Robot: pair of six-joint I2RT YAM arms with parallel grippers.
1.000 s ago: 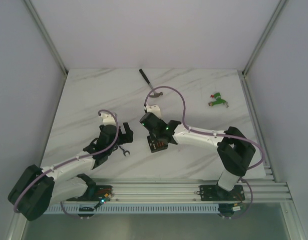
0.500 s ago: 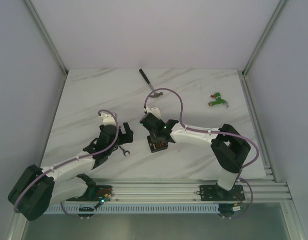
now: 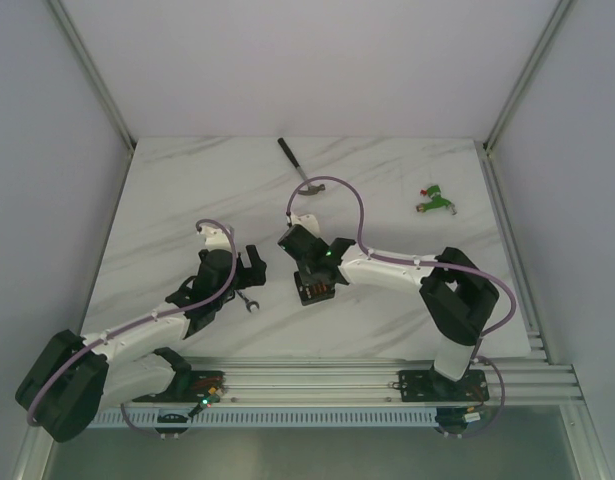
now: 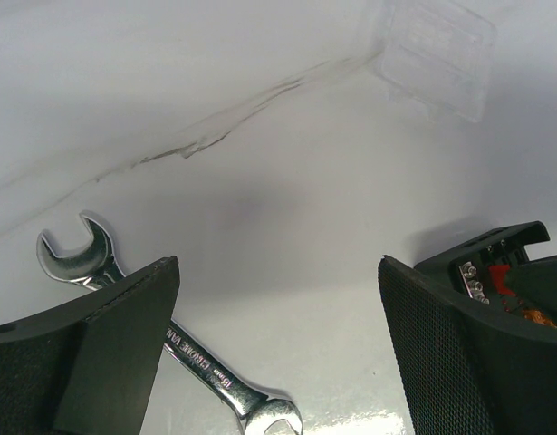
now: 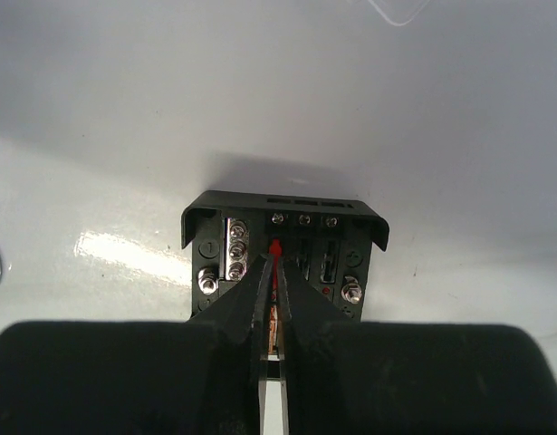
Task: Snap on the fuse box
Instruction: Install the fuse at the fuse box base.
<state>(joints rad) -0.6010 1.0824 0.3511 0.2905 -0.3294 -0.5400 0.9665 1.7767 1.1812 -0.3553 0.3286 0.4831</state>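
Your right gripper (image 5: pixel 276 265) stands over the fuse box (image 5: pixel 296 207), its jaws narrowed to a slit and pinched on a red fuse (image 5: pixel 276 247) seated in the box's top. The fuse box sits on the table (image 3: pixel 167 200) around the middle, toward the near edge, just right of the wrench (image 4: pixel 195 360). Your left gripper (image 4: pixel 278 272) hangs wide open above the wrench, gripping nothing, with the box close on its right.
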